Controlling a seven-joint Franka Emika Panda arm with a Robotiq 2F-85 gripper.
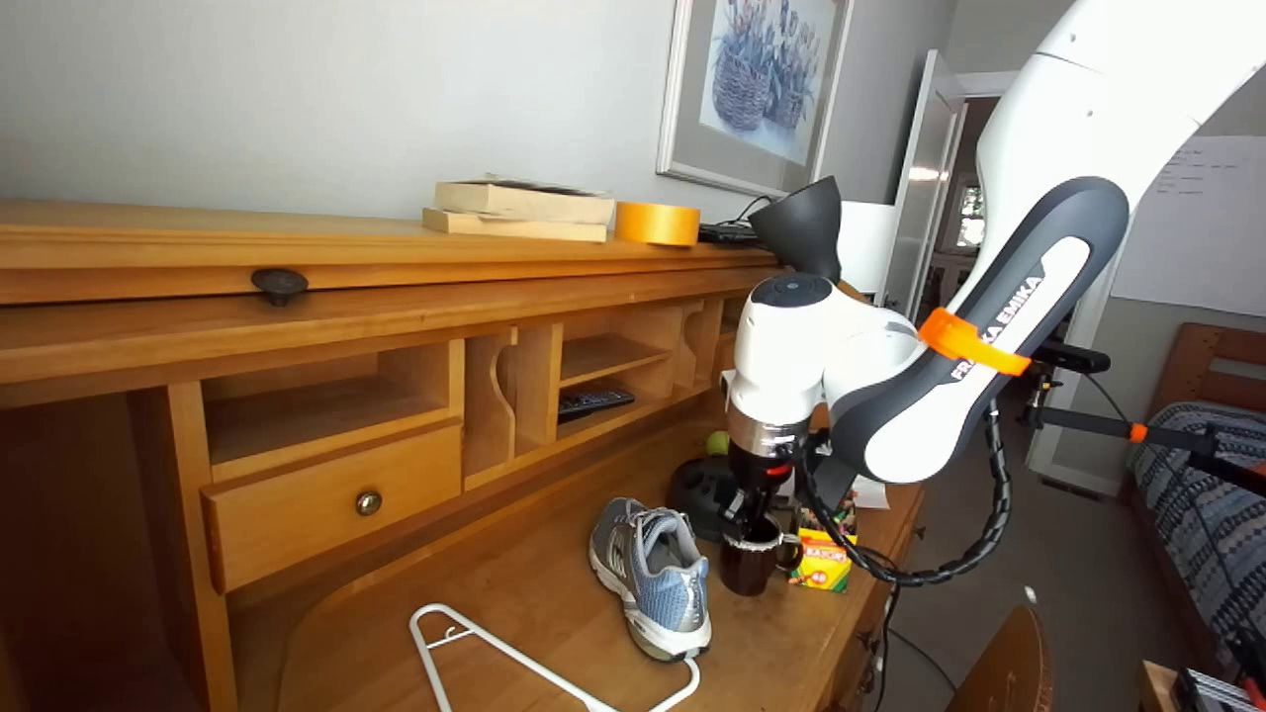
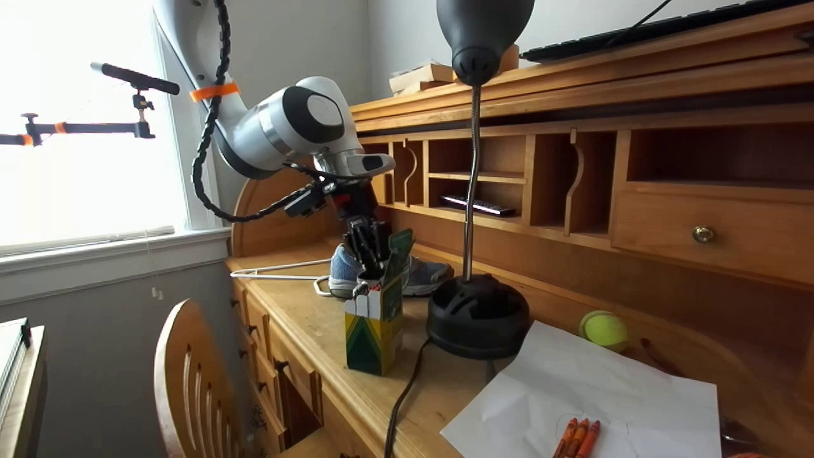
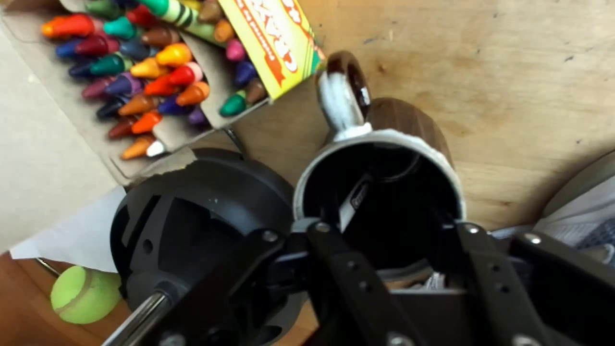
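Your jaws stand spread inside the mouth of the brown mug, right of centre in the wrist view; it's upright on the table, presumably admitting them from above.

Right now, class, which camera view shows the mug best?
The wrist view: it looks down into the mug and shows the whole handle. An exterior view shows its outer wall from the side; an exterior view leaves it largely or wholly hidden behind the crayon box.

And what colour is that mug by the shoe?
The mug is brown outside, with a whitish rim; the wrist view shows it best.
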